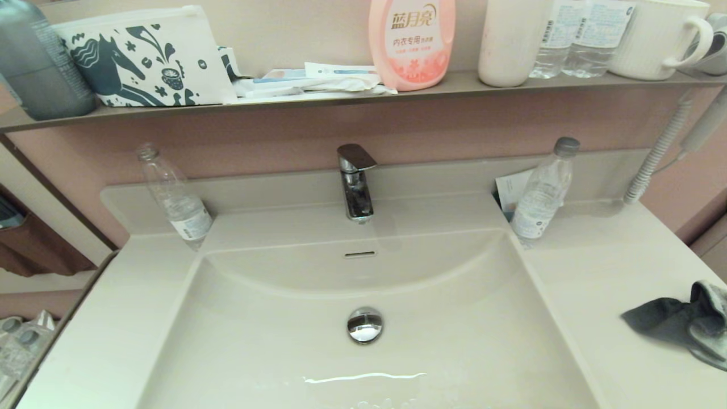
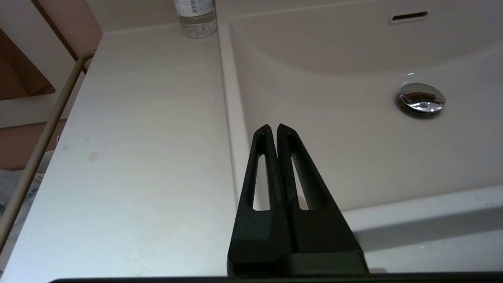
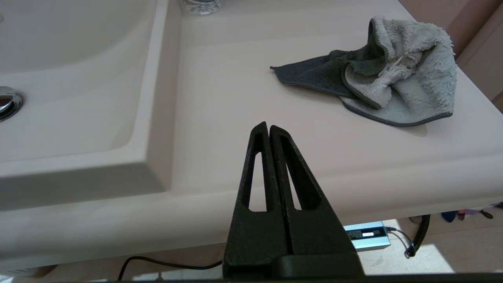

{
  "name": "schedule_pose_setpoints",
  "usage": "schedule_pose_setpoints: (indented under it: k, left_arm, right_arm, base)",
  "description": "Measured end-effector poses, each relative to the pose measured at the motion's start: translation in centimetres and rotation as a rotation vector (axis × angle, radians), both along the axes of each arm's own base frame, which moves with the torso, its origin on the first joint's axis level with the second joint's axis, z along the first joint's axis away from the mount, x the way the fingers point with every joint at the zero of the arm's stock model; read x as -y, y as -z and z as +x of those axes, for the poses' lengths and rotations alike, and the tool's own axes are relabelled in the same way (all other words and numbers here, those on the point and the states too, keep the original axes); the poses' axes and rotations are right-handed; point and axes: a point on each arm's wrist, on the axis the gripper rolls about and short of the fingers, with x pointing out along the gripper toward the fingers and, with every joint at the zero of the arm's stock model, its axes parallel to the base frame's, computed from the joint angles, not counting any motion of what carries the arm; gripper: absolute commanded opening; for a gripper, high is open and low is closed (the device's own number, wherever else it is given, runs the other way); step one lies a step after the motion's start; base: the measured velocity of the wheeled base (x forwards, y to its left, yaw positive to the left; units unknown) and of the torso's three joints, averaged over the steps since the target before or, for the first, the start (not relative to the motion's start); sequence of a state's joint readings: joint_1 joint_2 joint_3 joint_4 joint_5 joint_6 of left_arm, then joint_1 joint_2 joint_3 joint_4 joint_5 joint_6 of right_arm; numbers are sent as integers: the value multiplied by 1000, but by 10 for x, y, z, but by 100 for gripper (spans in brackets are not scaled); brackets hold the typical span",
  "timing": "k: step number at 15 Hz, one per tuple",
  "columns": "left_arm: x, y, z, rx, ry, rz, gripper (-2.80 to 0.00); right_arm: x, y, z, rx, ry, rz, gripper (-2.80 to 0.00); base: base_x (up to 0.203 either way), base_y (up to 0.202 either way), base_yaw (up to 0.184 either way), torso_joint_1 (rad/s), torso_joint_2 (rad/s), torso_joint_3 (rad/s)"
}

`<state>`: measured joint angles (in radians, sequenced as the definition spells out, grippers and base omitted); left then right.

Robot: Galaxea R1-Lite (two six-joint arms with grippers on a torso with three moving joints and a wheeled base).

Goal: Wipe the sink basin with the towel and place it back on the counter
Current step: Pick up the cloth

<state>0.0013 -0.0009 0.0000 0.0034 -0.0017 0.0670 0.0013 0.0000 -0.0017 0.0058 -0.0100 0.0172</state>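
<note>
"蓝月亮 内衣专用" on pink detergent bottle [image 1: 412, 42]

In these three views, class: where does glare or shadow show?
Head view: a bright glare streak crosses the sink basin and the drain plug mirrors light. Right wrist view: the towel casts a soft shadow on the counter.
</note>
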Motion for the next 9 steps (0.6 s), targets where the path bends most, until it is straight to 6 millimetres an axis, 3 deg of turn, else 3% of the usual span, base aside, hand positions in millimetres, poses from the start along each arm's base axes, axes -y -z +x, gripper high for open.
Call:
schedule_pose_setpoints:
  k: [9]
  left_arm:
    - [0,0,0,0,0,0,-280]
  right_arm:
    - [0,0,0,0,0,0,-280]
  base:
    - [0,0,0,0,0,0]
